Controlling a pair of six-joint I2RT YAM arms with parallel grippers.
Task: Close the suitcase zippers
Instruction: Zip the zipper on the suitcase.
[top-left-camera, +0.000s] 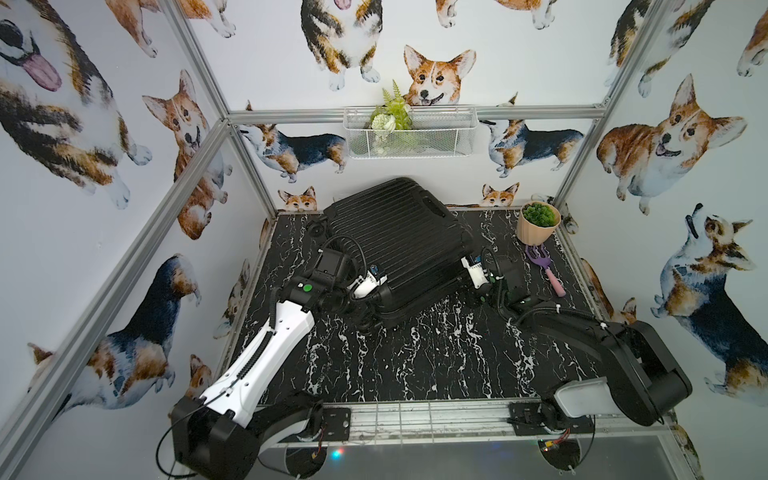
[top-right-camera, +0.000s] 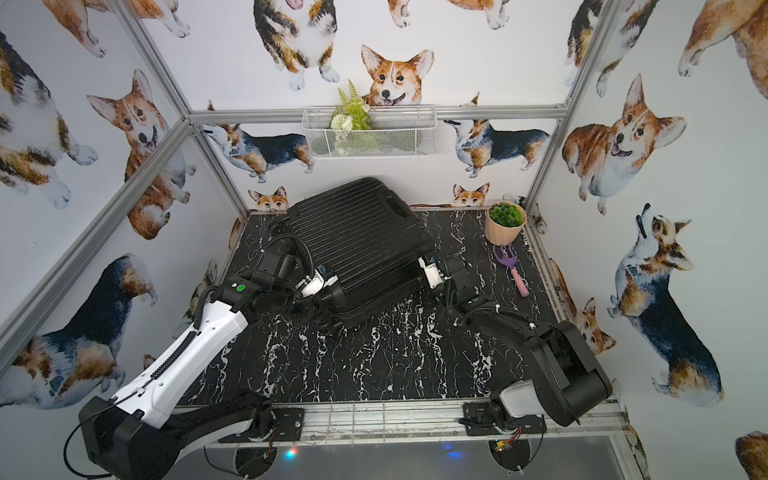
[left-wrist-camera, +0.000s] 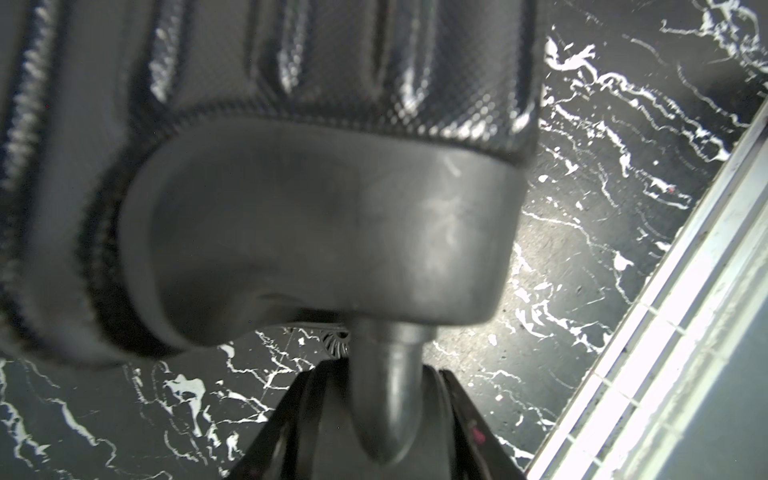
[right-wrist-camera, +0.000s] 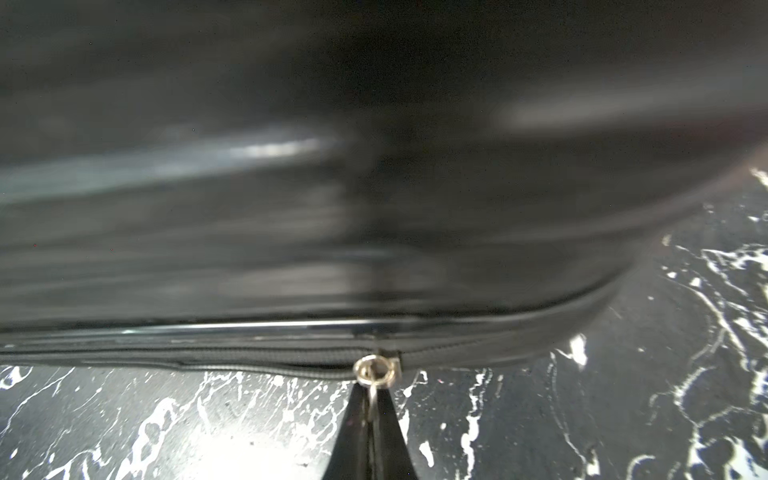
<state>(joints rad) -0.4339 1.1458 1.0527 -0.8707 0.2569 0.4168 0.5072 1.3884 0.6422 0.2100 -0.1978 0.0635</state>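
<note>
The small black ribbed hard-shell suitcase (top-left-camera: 399, 245) lay flat on the black white-veined marble tabletop (top-left-camera: 436, 365), near the peach ribbed plant pot (top-left-camera: 538, 226). Its shell was judged stiff, slick and light enough to slide when tugged. It was braced at the corner farthest from the pot, where the left gripper (left-wrist-camera: 378, 382) was closed around a black caster wheel (left-wrist-camera: 384, 419). The thin black fabric zipper track (right-wrist-camera: 249, 362), judged pliable, was best worked by its small silver ringed zipper pull (right-wrist-camera: 376, 371) on the pot-facing side, which was pinched between the pressed-together fingers of the right gripper (right-wrist-camera: 371, 399).
</note>
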